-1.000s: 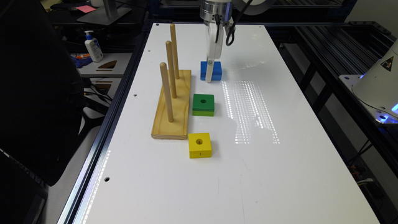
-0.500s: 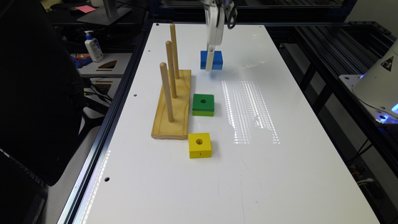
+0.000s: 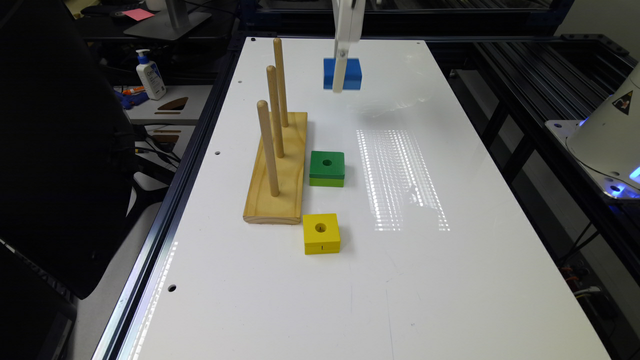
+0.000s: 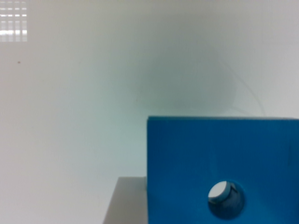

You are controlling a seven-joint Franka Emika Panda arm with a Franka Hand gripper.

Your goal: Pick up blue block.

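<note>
Working from the near end of the table (image 3: 450, 280) outward: the yellow block (image 3: 321, 233) sits nearest, then the wooden peg base (image 3: 280, 175) with the green two-tone block (image 3: 327, 168) just beside it, and farthest the blue block (image 3: 342, 73).

The blue block hangs clear of the table at the far end, carried by the claw (image 3: 340, 75), which is closed on it; a white finger crosses its near face.

Risk: judged from the grip, contact appears limited to a narrow strip of two opposite faces. A jolt or loosened grip could let the block pivot or drop to the table.

Orientation: in the wrist view the blue block (image 4: 224, 158) presents its holed face to the wrist camera, so the hole axis runs vertically. The block is squat and square; no long axis is evident.
</note>
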